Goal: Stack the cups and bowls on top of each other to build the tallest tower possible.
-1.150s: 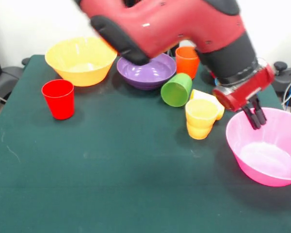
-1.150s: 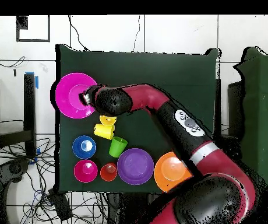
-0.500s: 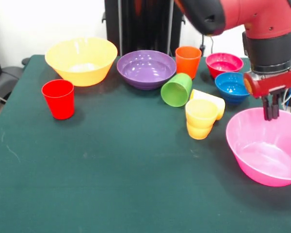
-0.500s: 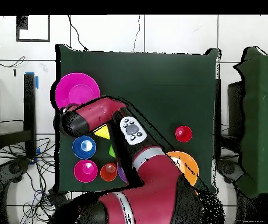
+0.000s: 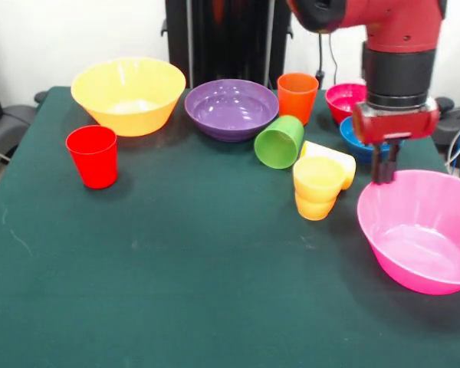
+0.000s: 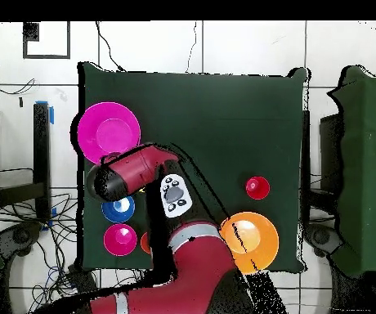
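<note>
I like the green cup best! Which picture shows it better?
The front view. There the green cup lies tipped on its side in plain sight, between the purple bowl and the yellow cups. In the overhead view the robot's arm covers it completely.

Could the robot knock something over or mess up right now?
Maybe. The gripper hangs at the pink bowl's far rim, so a move down could tip or push that bowl. The bowl also sits near the table's edge and could slide off. The yellow cups and blue bowl are close beside the arm, so a sideways swing might bump them.
</note>
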